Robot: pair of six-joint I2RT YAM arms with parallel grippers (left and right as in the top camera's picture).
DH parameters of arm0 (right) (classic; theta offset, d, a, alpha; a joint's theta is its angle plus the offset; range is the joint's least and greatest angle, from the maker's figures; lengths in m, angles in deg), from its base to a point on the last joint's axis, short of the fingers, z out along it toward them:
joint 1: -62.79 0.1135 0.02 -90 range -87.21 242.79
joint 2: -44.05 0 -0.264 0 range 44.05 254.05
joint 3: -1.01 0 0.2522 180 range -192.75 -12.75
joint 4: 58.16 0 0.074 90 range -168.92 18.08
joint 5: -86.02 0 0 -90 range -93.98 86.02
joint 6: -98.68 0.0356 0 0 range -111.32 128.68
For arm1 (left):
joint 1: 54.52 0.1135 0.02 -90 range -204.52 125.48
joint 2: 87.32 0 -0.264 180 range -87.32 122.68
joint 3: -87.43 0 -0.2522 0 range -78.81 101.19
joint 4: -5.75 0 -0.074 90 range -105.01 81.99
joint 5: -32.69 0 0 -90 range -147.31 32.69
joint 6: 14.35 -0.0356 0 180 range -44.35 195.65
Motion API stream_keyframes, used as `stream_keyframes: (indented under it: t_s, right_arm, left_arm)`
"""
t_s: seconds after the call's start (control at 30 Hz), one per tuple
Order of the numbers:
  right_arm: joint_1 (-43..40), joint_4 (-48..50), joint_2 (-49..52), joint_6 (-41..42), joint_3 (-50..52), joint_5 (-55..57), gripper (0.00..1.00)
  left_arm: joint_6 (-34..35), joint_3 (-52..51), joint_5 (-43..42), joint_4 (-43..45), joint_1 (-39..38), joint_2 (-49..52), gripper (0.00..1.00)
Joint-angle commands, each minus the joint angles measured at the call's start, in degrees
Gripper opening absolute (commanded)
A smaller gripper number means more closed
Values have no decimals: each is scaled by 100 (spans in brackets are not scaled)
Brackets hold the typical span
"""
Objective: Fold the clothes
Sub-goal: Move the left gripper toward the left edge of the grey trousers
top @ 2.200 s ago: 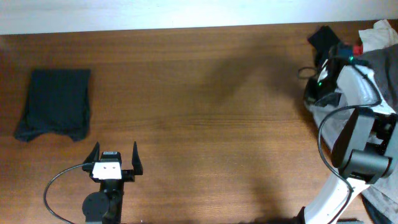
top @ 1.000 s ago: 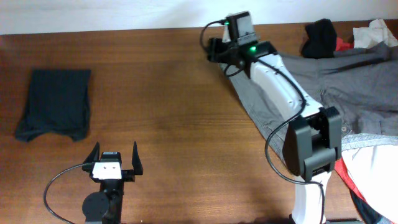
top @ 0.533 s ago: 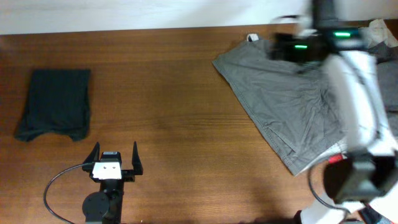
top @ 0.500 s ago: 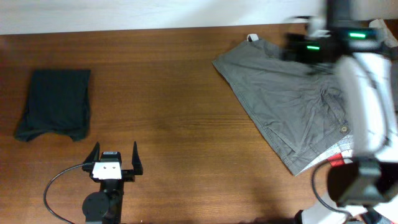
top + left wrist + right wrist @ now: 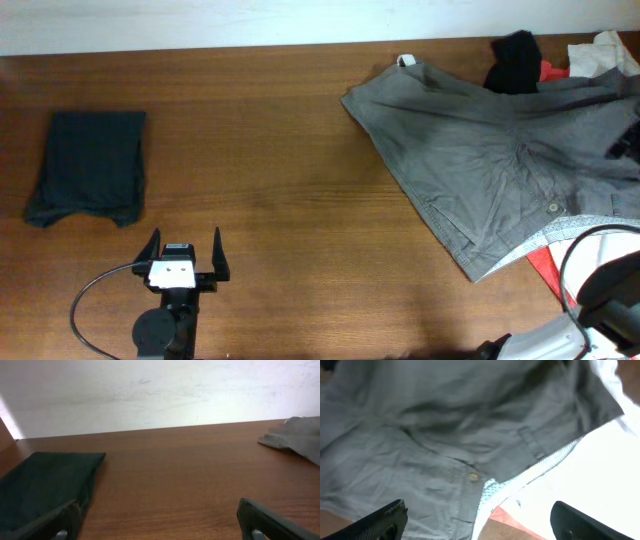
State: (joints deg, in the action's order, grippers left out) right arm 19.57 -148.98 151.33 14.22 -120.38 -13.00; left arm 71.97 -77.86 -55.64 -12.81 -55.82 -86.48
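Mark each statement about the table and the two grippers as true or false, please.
1. The grey trousers lie unfolded on the right of the table. True.
2. A dark folded garment lies at the left, apart from the trousers. True.
3. The left gripper grips the dark garment. False: it is open and empty.
4. The right gripper is shut on the trousers. False: it is open above their button.

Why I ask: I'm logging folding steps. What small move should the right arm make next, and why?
Probably lower the right gripper and pinch the waistband by the button: the grey trousers lie spread, rumpled and unfolded, and the gripper hangs open above them, holding nothing.
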Motion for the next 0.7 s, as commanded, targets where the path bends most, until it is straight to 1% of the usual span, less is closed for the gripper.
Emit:
stream_keyframes:
  t_s: [0.0, 0.03, 0.1, 0.17, 0.2, 0.27, 0.43, 0.53, 0.67]
  right_arm:
    - [-140, 4, 122, -85, 79, -739, 93]
    - [-149, 7, 140, -85, 94, -857, 93]
    - [-129, 11, 142, -85, 94, -855, 93]
    - [-96, 52, 140, -83, 92, -857, 99]
    - [-85, 74, 140, -83, 92, -859, 99]
    - [-63, 98, 142, -81, 92, -861, 99]
    - [-57, 96, 142, -63, 92, -855, 99]
    - [-57, 96, 142, -66, 92, -815, 98]
    - [-57, 96, 142, -66, 92, -815, 99]
  left_arm:
    - [-92, -44, -66, 94, 20, -44, 99]
    - [-90, -42, -273, 243, 20, -46, 99]
    - [-92, -42, -1248, 699, 20, -46, 99]
    - [-90, -26, -2181, 1176, 20, -44, 99]
    - [-50, 20, -2494, 1296, 20, -44, 99]
    - [170, 251, -2656, 1119, 20, -13, 99]
    - [166, 1182, -2730, 457, 17, 514, 99]
    - [166, 1952, -3018, 343, 17, 1287, 99]
    - [166, 3051, -3362, 48, 13, 2634, 99]
